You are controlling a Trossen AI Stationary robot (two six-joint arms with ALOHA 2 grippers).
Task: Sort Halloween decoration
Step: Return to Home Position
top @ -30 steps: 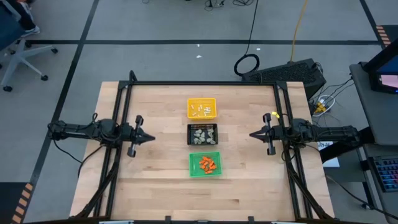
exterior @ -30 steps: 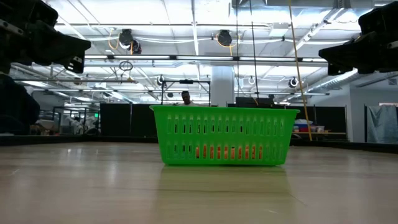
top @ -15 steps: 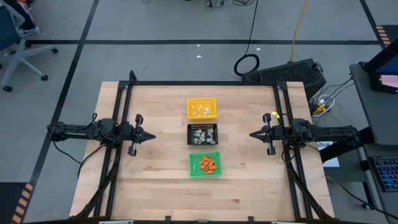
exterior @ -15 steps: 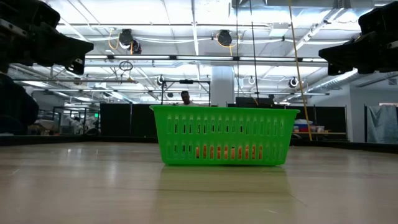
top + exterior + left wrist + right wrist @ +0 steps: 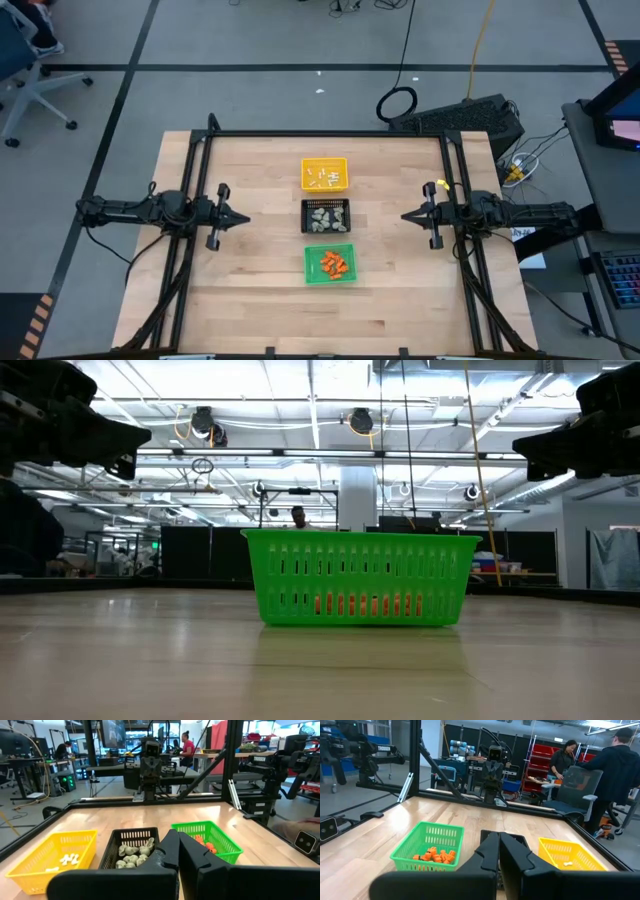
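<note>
Three small trays stand in a row down the table's middle. The yellow tray (image 5: 324, 173) at the far end holds thin white sticks (image 5: 67, 860). The black tray (image 5: 326, 216) holds beige-grey lumps (image 5: 132, 854). The green tray (image 5: 330, 264), nearest, holds orange bits (image 5: 434, 855). My left gripper (image 5: 244, 219) hovers shut at the table's left side and points level toward the trays. My right gripper (image 5: 406, 216) hovers shut at the right side and points level toward them too. Both stand well clear of the trays.
A black frame (image 5: 325, 135) runs along the table's far edge and down both sides. Bare wood lies between each gripper and the trays. People stand in the room beyond the table (image 5: 615, 765).
</note>
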